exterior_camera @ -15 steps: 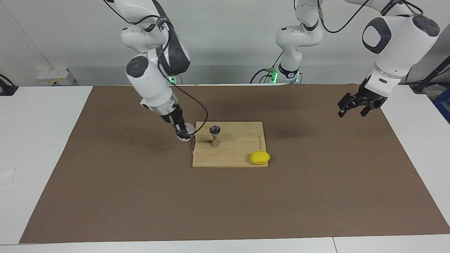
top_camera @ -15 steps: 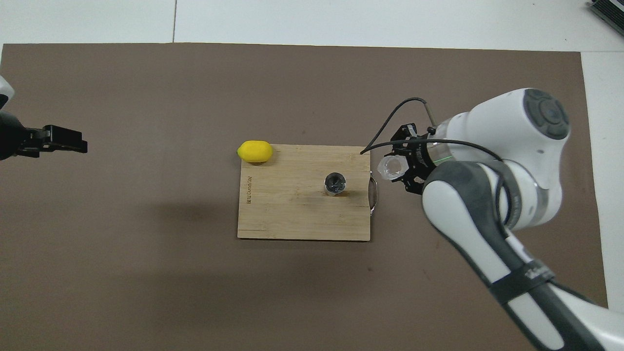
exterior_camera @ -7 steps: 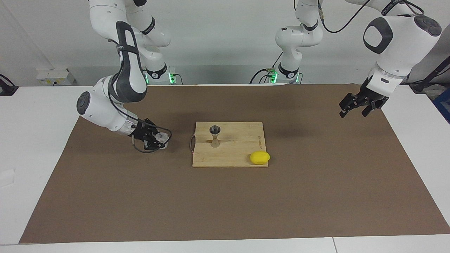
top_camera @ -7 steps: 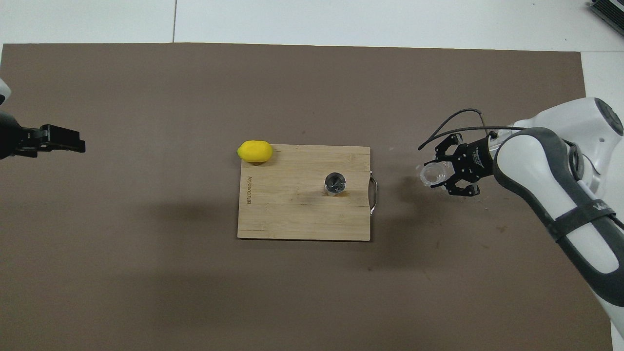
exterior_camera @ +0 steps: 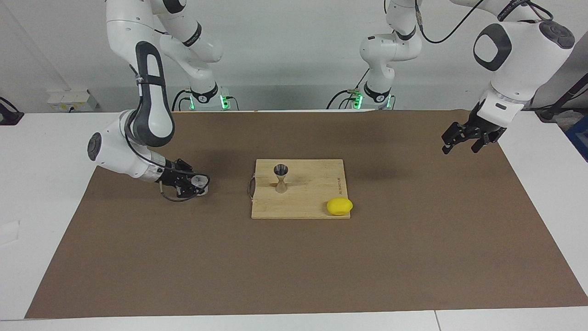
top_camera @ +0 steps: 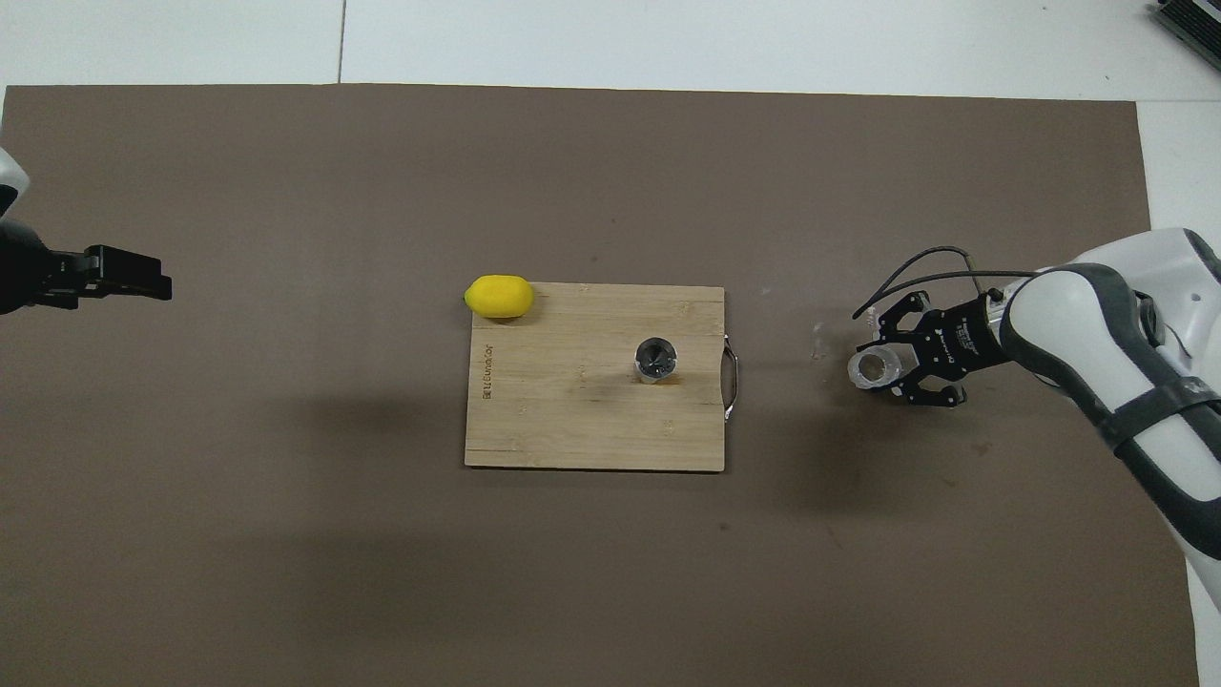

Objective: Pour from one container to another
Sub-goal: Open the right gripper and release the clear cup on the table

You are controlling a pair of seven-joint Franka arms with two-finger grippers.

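Observation:
The clear plastic cup (exterior_camera: pixel 199 180) sits upright in my right gripper (exterior_camera: pixel 197 183), low at the brown mat, apart from the board toward the right arm's end of the table. It also shows in the overhead view (top_camera: pixel 873 367) between the right gripper's (top_camera: pixel 876 370) fingers. I cannot tell whether it rests on the mat. The silvery hourglass jigger (exterior_camera: pixel 280 178) stands upright on the wooden board (exterior_camera: pixel 312 202), also seen from overhead (top_camera: pixel 656 360). My left gripper (exterior_camera: pixel 459 148) waits open and empty in the air over the mat's edge at the left arm's end (top_camera: pixel 157 284).
A yellow lemon (exterior_camera: pixel 339 206) lies at the board's corner farther from the robots, toward the left arm's end (top_camera: pixel 499 296). The board (top_camera: pixel 572 429) has a metal handle (top_camera: pixel 732 380) on the edge facing the cup. A brown mat (exterior_camera: pixel 294 266) covers the table.
My right gripper has carried the cup from beside the board's handle edge away toward the right arm's end of the table and down to the mat. The left arm has stayed put.

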